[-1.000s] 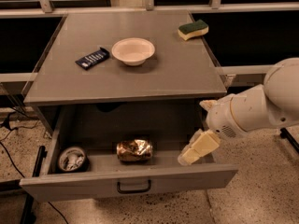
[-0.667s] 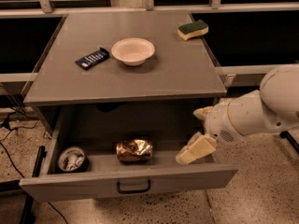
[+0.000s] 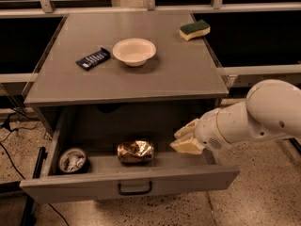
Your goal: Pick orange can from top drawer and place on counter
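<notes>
The top drawer is pulled open below the counter. The orange can lies on its side in the middle of the drawer floor. My gripper hangs over the right part of the drawer, to the right of the can and apart from it. Its cream fingers point left toward the can. Nothing is in it.
A round dark container with whitish contents sits at the drawer's left end. On the counter are a white bowl, a dark flat packet and a yellow-green sponge. My white arm reaches in from the right.
My gripper has moved left, farther in over the drawer and closer to the can. The can and the drawer have not moved.
</notes>
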